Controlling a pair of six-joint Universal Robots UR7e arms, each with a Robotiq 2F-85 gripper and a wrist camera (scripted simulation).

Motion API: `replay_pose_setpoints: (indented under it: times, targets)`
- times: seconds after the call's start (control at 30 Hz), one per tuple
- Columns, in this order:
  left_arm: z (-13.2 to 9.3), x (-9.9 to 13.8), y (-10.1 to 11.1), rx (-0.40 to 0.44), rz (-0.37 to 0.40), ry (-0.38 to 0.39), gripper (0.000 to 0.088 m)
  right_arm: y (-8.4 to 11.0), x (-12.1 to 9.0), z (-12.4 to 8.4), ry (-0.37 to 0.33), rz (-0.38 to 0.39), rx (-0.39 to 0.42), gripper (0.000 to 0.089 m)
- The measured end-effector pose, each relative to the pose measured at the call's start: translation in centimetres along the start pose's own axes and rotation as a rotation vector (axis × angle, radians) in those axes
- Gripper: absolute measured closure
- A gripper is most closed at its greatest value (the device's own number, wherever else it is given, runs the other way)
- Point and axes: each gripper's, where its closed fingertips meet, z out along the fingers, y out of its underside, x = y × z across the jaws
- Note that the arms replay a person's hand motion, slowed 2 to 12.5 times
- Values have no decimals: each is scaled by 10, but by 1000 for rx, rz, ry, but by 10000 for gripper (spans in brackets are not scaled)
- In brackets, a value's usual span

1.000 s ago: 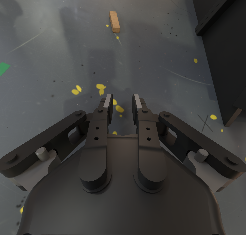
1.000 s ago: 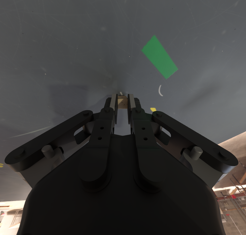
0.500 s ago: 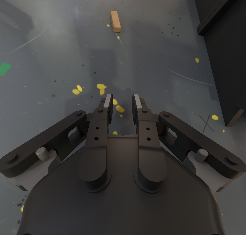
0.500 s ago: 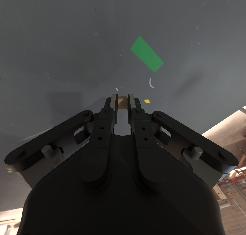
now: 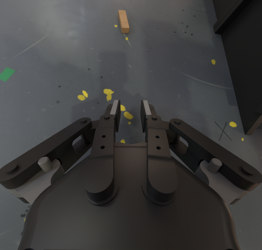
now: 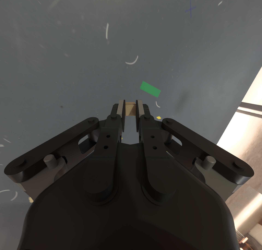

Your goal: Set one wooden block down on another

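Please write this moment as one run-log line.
right gripper: shut on wooden block | left gripper: open, empty | second block: on table

Table surface point(image 5: 56, 44): dark grey, scratched, speckled with black dots and yellow paint spots point(image 5: 108, 92) at frame centre. Green rectangular patch point(image 5: 6, 74): left edge. Wooden block point(image 5: 123, 21), upper centre: orange-tan. Held block point(image 6: 130, 108), right wrist view: pale beige between light grey fingertip pads point(image 6: 121, 107). Gripper linkages: black
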Motion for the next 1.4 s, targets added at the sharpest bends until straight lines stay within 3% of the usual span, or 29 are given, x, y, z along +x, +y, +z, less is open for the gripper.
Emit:
replay_pose_setpoints:
  times: [0.27, 0.53, 0.87, 1.13, 1.4]
  targets:
    - [1, 0, 1, -5, 11, -11, 623, -50, -56, -39, 20, 26, 145, 760]
    - [1, 0, 1, -8, 17, -19, 626, -90, -125, -52, 19, 21, 197, 760]
    - [2, -1, 0, -10, 20, -26, 635, -115, -190, -32, -54, 92, 185, 760]
    - [2, -2, 0, -12, 24, -33, 643, -116, -208, -8, -98, 120, 127, 760]
    - [2, -2, 0, -12, 26, -35, 644, -116, -217, 14, -148, 99, 89, 760]
